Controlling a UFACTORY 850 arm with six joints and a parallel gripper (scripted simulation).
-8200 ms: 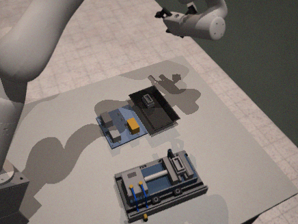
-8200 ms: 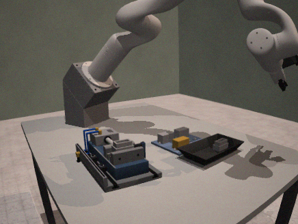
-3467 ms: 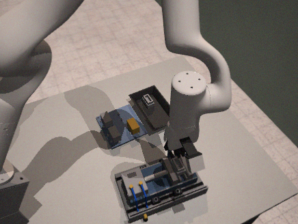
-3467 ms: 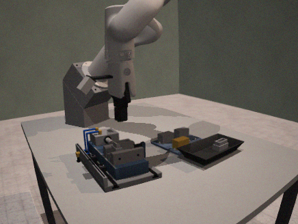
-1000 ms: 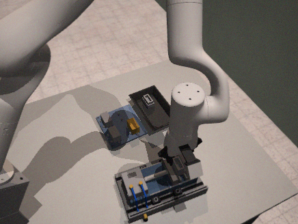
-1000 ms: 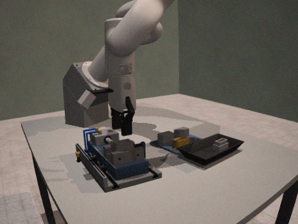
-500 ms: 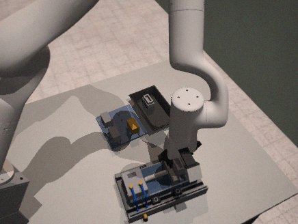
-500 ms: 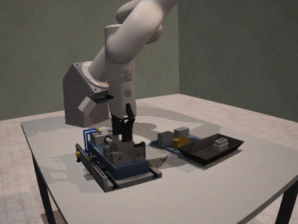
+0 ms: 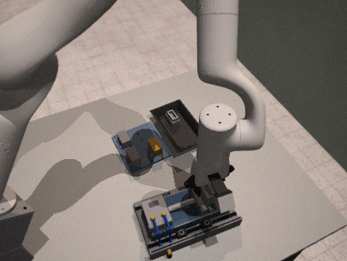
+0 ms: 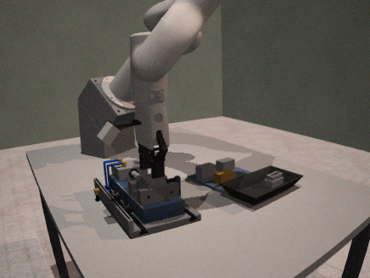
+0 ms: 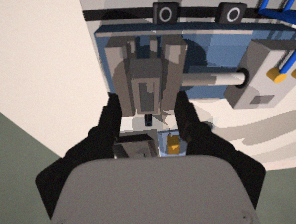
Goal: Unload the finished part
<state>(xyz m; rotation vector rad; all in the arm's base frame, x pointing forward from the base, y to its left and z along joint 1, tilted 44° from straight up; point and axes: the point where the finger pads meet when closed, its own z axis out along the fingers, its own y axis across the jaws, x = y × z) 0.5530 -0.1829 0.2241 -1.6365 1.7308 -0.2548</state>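
Finished part (image 11: 147,92) clamped upright in the vise (image 11: 200,55), directly below the gripper (image 11: 147,112); black fingers partly open, straddling it and gripping nothing. Arm (image 10: 148,106) points straight down over the vise. Beyond, the black tray (image 10: 255,188) on the table (image 10: 263,237)

The arm (image 9: 216,60) is pale grey-white, its fingers black. The vise (image 10: 163,208) has a blue body with grey blocks, blue tubes (image 9: 158,232) tipped in yellow, and a dark rail. The part (image 11: 147,87) is plain grey. The tray (image 10: 255,191) is black, holding a light grey block (image 10: 273,177). A blue plate (image 9: 119,144) carries grey blocks and one yellow-orange block (image 9: 154,146). The worktop (image 10: 255,237) is pale grey, the floor (image 9: 139,36) beige tile, the wall (image 10: 297,63) dull green.
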